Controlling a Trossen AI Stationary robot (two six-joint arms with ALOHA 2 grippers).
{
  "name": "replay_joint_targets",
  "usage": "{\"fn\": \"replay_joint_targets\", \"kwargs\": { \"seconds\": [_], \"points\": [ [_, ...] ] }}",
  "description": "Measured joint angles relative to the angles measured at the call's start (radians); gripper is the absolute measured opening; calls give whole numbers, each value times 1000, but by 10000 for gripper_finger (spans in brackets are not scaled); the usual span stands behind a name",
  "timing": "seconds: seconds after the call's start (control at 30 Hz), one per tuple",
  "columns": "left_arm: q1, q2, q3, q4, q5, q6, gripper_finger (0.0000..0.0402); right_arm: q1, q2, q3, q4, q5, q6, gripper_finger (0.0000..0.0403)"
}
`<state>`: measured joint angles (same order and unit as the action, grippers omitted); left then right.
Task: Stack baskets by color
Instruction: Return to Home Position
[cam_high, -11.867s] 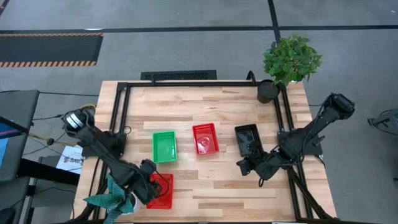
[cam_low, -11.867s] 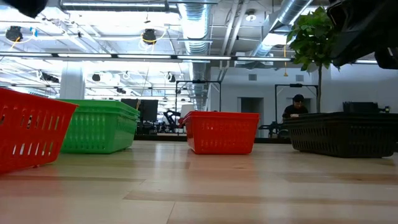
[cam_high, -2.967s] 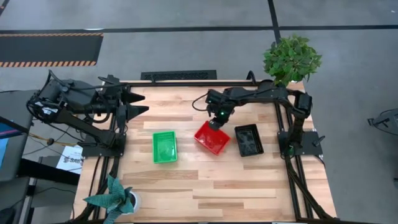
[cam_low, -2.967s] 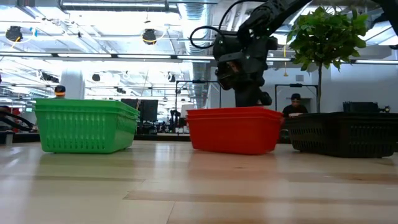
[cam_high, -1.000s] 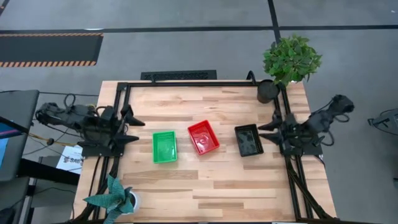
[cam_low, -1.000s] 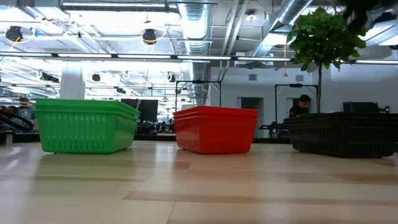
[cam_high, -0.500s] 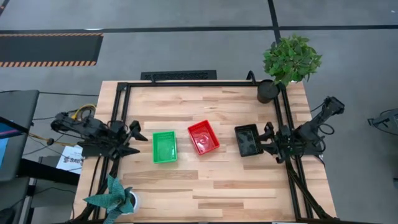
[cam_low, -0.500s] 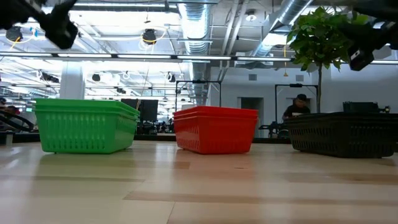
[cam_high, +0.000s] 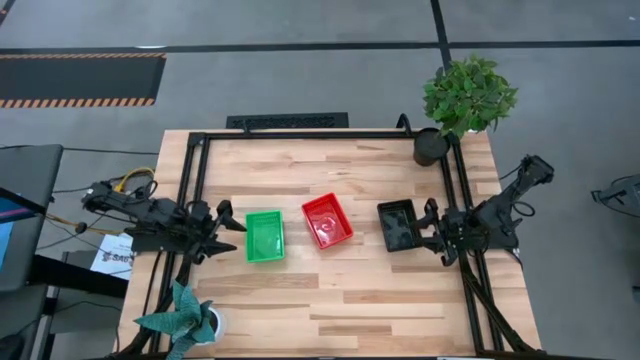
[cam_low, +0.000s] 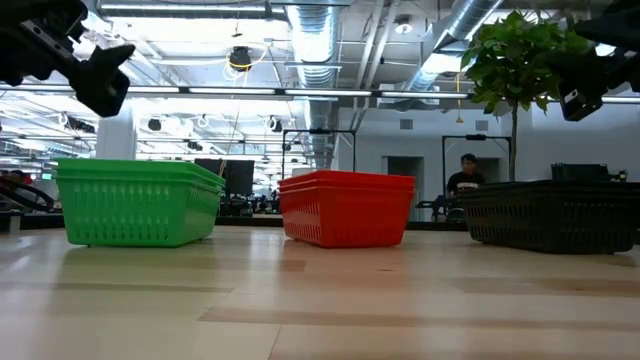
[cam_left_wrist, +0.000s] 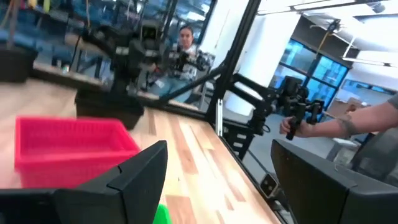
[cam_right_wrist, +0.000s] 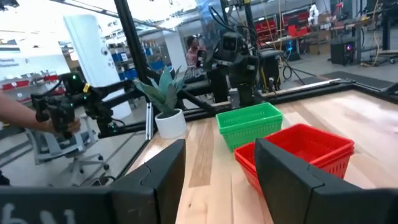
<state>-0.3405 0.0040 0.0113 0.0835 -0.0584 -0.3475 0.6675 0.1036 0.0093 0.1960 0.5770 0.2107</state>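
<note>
Three stacks of baskets stand in a row across the table's middle: green (cam_high: 265, 236), red (cam_high: 327, 221), turned a little askew, and black (cam_high: 399, 225). In the low view the green stack (cam_low: 138, 203) and the red stack (cam_low: 345, 208) each show more than one rim. My left gripper (cam_high: 228, 228) is open, level, at the table's left edge, pointing at the green stack without touching it. My right gripper (cam_high: 430, 228) is open, level, at the right edge beside the black stack, apart from it. Both wrist views show nothing between the fingers (cam_left_wrist: 219, 149) (cam_right_wrist: 221, 144).
A leafy potted plant (cam_high: 465, 98) stands at the far right corner and a small spiky one (cam_high: 185, 322) at the near left corner. A black frame (cam_high: 300, 135) runs along the table's far, left and right edges. People show in the room beyond (cam_low: 468, 172) (cam_left_wrist: 348, 124).
Both arms have risen at the table's side edges and now point level inward. My left gripper has risen and moved toward the green stack; my right gripper has risen beside the black stack. The green and black stacks have not moved; the red basket from the near left has joined the other red one, which has turned.
</note>
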Motion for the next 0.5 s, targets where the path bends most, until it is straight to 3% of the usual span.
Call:
{"fn": "replay_joint_targets", "kwargs": {
  "seconds": [0.2,0.5],
  "points": [
    [0,3,0,-50,-2,-118,274,0,0,0,-7,-2,31,211],
    [0,3,0,-50,-2,-125,274,0,0,0,-43,-2,32,210]
  ]
}}
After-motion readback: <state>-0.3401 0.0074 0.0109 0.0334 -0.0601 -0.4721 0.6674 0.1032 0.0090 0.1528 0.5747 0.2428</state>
